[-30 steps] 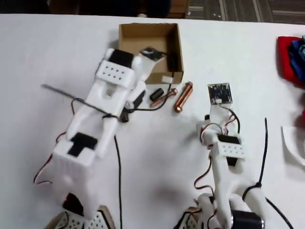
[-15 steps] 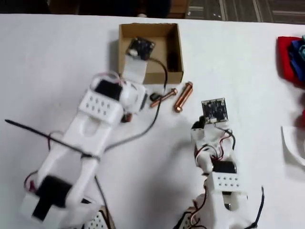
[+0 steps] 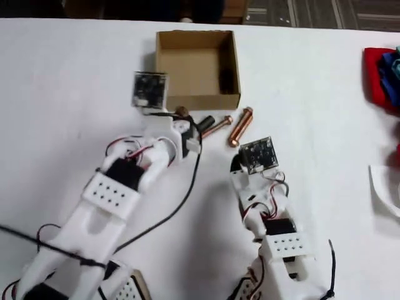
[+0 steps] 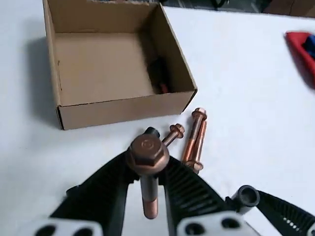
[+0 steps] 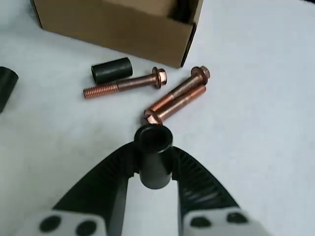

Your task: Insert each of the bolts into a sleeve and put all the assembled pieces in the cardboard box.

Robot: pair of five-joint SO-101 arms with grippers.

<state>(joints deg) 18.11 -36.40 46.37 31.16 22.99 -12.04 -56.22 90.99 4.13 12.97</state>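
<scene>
White table, red cloth (right edge), dark floor beyond

Bolts: four; one held bolt in the left claw, three loose bolts on the desk.
Sleeves: three; one held sleeve in the right claw, two loose sleeves on the desk.
Cardboard box: one, holding one dark piece.
Claws: two.

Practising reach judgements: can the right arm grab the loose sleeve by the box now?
Probably not: the right gripper is shut on a held sleeve; otherwise the loose sleeve lies uncovered nearby.
</scene>
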